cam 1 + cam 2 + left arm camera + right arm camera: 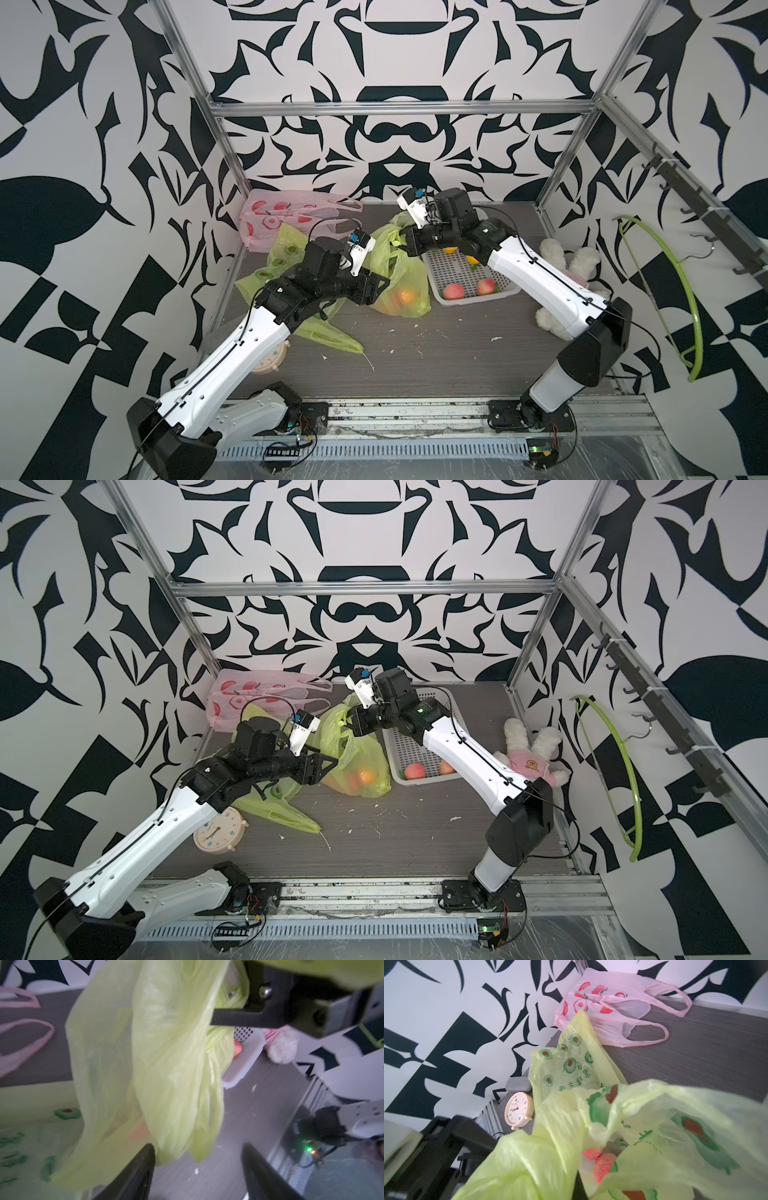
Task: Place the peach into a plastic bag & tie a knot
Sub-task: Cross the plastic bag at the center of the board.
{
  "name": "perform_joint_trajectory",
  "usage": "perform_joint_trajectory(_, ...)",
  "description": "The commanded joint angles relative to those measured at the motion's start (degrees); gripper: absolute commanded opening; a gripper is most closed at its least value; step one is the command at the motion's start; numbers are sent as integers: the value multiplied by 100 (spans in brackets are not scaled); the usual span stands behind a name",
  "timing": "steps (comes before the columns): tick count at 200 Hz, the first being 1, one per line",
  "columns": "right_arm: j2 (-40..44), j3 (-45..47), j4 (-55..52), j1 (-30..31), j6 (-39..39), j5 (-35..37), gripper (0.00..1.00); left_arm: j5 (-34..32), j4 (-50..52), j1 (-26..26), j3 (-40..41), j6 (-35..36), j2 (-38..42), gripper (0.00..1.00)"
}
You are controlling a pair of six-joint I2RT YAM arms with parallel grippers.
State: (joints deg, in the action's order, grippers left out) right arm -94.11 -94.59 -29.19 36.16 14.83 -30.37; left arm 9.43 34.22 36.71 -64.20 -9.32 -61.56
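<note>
while the green bag is held up from one side only: the peach's weight pulls on a single pinch, so the thin film could slip out and the mouth flop open.
right pincer: pressed together on the bunched top of the bag, above the tabletop.
left pincer: spread, just beside the bag's lower half, gripping nothing.
peach: inside the bag, at its bottom, showing orange through the film.
knot: none i can make out; judged not yet tied.
risk, left close: closing at this height likely catches the bag body or the peach through the film, not a handle; that would bruise fruit or tear plastic.
risk, pull: tugging the two sides apart hard may rip the film at the pinch.
spare green bag: lies flat under the left arm; could snag and drag.
basket: just beside the bag, under the right arm, with spare peaches in it; a low swing could knock it.
</note>
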Motion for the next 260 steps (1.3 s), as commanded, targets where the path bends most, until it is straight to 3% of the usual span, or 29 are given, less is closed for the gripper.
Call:
perform_joint_trajectory(1,-76,-369,-410,-4,-474,-653,0,-594,923,-23,-326,729,4,78)
perform_joint_trajectory(17,-155,-495,-644,-3,-602,-802,0,-850,1024,-36,-514,1139,-16,84)
perform_joint_trajectory(26,-203,-564,-775,0,-688,-900,0,-839,918,-92,-540,1380,13,93)
perform_joint_trajectory(50,-331,-713,-1032,5,-858,-1065,0,-205,827,-531,-901,1818,-162,98)
perform_joint_trajectory(65,-397,-814,-1228,5,-978,-1144,0,460,1028,-890,-1202,2019,-486,98)
perform_joint_trajectory(101,-451,-912,-1637,7,-1338,-1204,0,800,1637,-1100,-1606,2558,-1351,94)
perform_joint_trajectory(126,-589,-1063,-1932,9,-1508,-1300,0,1195,1592,-1144,-1681,2628,-1646,90)
perform_joint_trajectory(155,-757,-1242,-2217,13,-1697,-1450,0,2089,1272,-1232,-1668,2529,-1826,86)
perform_joint_trajectory(180,-870,-1387,-2396,12,-1799,-1479,0,2522,1007,-1237,-1730,2336,-2093,65)
perform_joint_trajectory(203,-845,-1344,-2319,9,-1778,-1408,0,2691,1023,-1244,-1745,2160,-2365,17)
perform_joint_trajectory(214,-829,-1302,-2273,5,-1743,-1344,0,2652,1067,-1241,-1709,2115,-2404,1)
perform_joint_trajectory(260,-776,-1221,-2251,-4,-1548,-657,0,2185,718,-1236,-1073,1820,-1792,0)
